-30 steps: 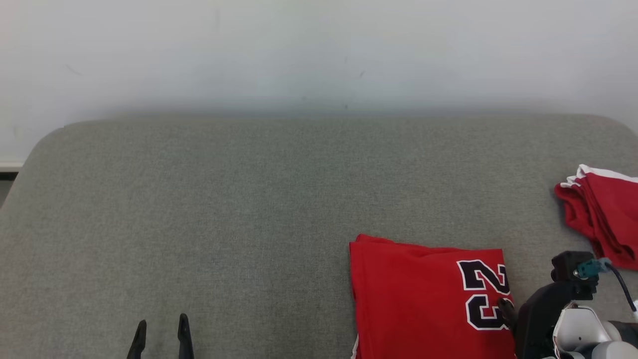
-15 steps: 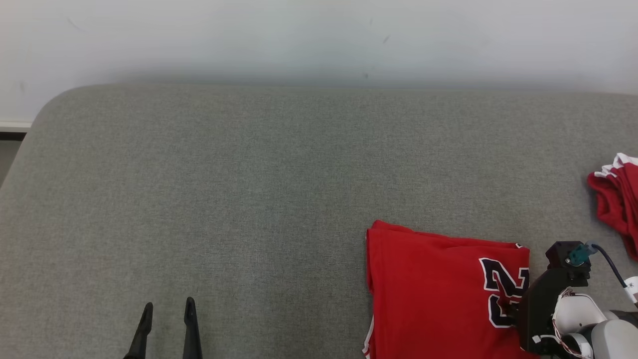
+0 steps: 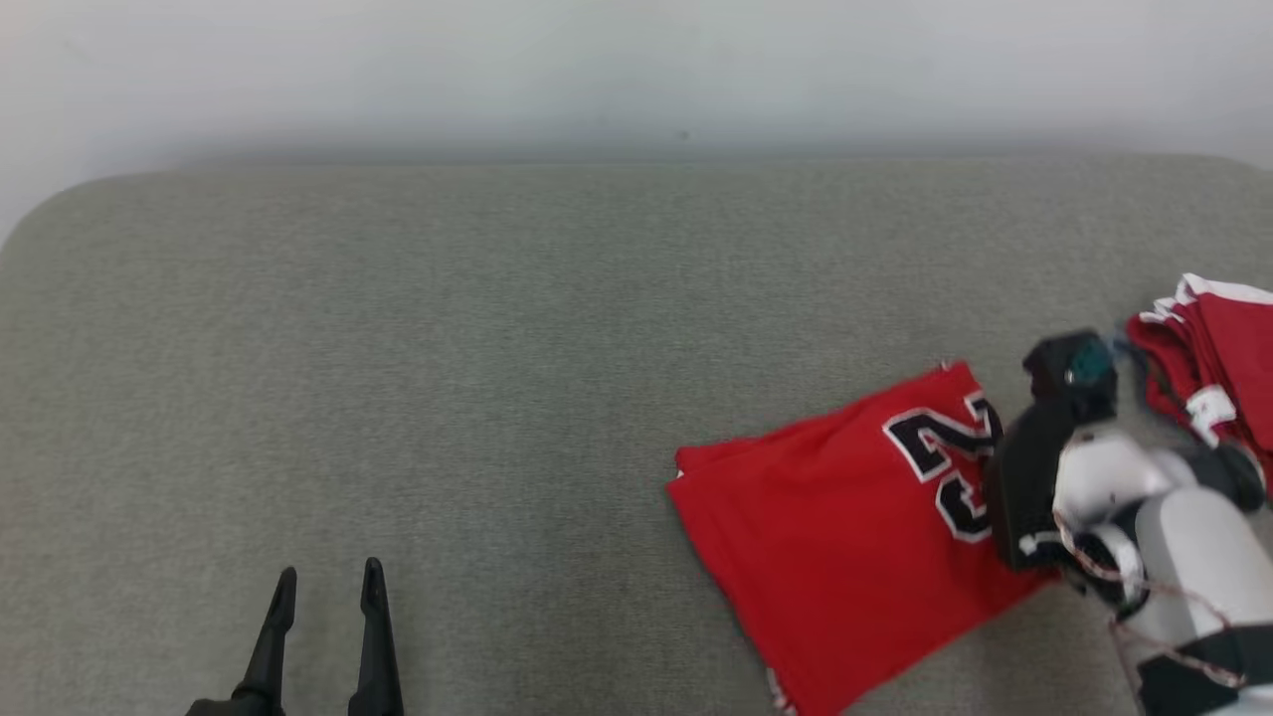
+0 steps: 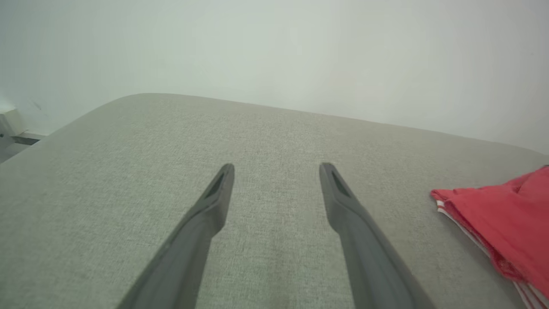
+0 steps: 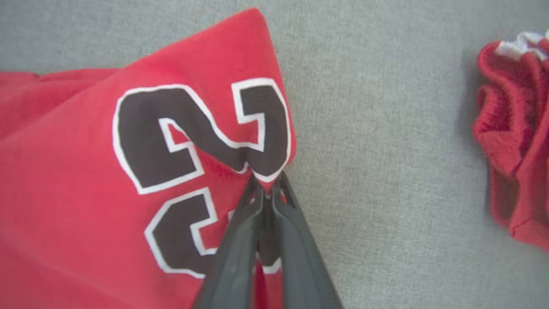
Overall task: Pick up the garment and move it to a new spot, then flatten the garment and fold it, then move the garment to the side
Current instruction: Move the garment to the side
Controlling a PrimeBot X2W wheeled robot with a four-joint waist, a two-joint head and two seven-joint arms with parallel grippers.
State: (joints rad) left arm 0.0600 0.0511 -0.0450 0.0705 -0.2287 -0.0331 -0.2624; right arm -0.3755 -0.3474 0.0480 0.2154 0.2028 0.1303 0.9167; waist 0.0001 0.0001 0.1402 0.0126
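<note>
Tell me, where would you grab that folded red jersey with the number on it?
By its right-hand edge beside the black number, coming in from the right. The jersey lies mostly flat on the grey cushion, so only an edge offers something to pinch. The right gripper is shut on that edge.

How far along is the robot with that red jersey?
Folding looks done: the red jersey lies as a compact folded panel on the grey padded surface. In hand: the right gripper is shut on its edge beside the number, apparently to shift it. The left gripper hangs open, holding nothing. Left to do: setting it aside, perhaps near the other red garment to the right.
</note>
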